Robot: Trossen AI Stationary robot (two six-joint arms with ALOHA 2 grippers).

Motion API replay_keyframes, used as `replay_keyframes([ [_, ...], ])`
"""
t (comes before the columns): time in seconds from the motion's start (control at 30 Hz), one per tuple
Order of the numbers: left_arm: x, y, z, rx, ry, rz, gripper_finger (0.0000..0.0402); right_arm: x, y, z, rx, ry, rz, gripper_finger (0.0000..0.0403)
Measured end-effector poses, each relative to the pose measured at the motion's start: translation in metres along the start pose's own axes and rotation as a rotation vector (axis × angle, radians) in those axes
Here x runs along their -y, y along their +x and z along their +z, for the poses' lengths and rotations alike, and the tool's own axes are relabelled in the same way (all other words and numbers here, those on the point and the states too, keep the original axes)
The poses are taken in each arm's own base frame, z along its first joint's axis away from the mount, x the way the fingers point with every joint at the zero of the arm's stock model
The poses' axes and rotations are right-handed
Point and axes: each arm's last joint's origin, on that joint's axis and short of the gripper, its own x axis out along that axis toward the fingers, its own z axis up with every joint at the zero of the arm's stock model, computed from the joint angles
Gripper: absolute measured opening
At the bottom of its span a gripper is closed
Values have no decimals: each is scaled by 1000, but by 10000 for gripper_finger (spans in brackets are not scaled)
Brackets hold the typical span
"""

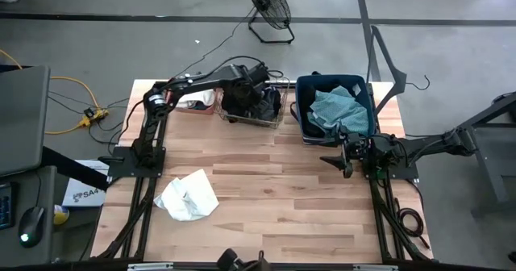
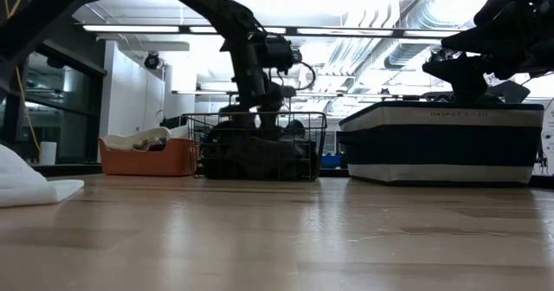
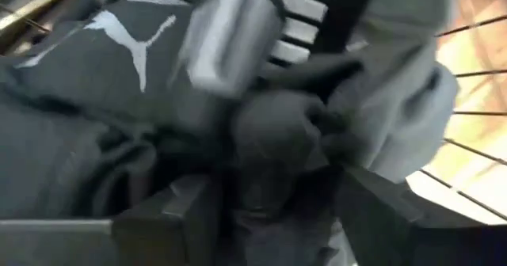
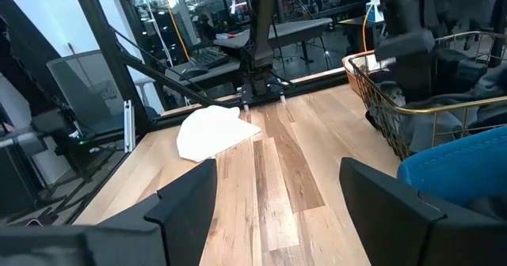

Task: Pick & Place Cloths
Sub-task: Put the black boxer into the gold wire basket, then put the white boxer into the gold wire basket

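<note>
A wire basket (image 1: 278, 122) at the table's far middle holds several black cloths (image 1: 264, 106); one carries a white logo (image 3: 119, 52), and a grey piece (image 3: 404, 100) lies beside it. My left gripper (image 3: 277, 203) points down into the basket, open, with a bunch of black cloth (image 3: 277, 131) between its fingers. A teal cloth (image 1: 334, 110) lies in the dark blue bin (image 1: 301, 110). A white cloth (image 1: 187, 196) lies flat on the table at the near left. My right gripper (image 1: 345, 154) waits open at the right edge, level, holding nothing. My left gripper stands open over the pile from above, its fingers (image 3: 182, 218) on either side of the bunched black cloth (image 3: 277, 131), which rests on the other cloths in the basket. I cannot tell whether the fingers touch it.
A coral tub (image 1: 197, 107) with a pale cloth inside stands left of the wire basket. The blue bin (image 2: 441, 144) stands right of it. Bare wood stretches across the table's middle and near right. A fan stands on the floor beyond the far edge.
</note>
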Motion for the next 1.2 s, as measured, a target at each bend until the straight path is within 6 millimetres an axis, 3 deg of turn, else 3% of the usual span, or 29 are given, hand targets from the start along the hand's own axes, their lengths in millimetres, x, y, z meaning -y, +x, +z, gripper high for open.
replay_keyframes([
  [0.13,0,-21,-2,24,1,-9,236,0,0,0,0,0,0,259],
  [0.47,0,-55,-5,80,30,-43,236,0,0,0,0,0,0,259],
  [0.73,-3,-103,-13,188,83,-29,230,0,0,0,-1,0,0,259],
  [0.93,7,-141,-46,112,229,-19,155,0,0,0,0,0,0,259],
  [1.2,41,-161,-119,-204,488,161,16,0,0,0,0,0,0,259],
])
